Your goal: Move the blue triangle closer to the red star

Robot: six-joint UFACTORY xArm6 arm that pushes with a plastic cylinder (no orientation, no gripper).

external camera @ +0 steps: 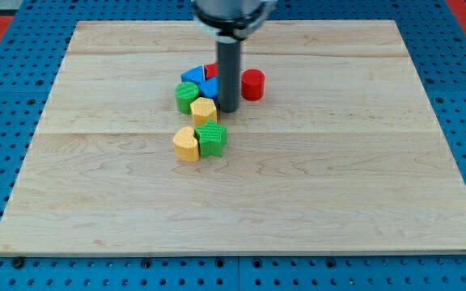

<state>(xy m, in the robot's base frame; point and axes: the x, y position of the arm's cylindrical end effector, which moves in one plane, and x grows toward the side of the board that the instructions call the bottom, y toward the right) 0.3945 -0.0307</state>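
Note:
A blue block (209,86) sits in a cluster near the board's upper middle, touching the left side of my rod. The blue triangle (192,76) lies just above and left of it. A red block (211,71), probably the red star, peeks out behind them, mostly hidden by the rod. My tip (228,109) rests on the board right of the other blue block and the yellow block (204,111).
A red cylinder (252,84) stands right of the rod. A green block (187,97) touches the cluster's left. Lower down, a yellow block (186,145) and a green block (212,139) sit together. The wooden board (338,202) lies on a blue pegboard.

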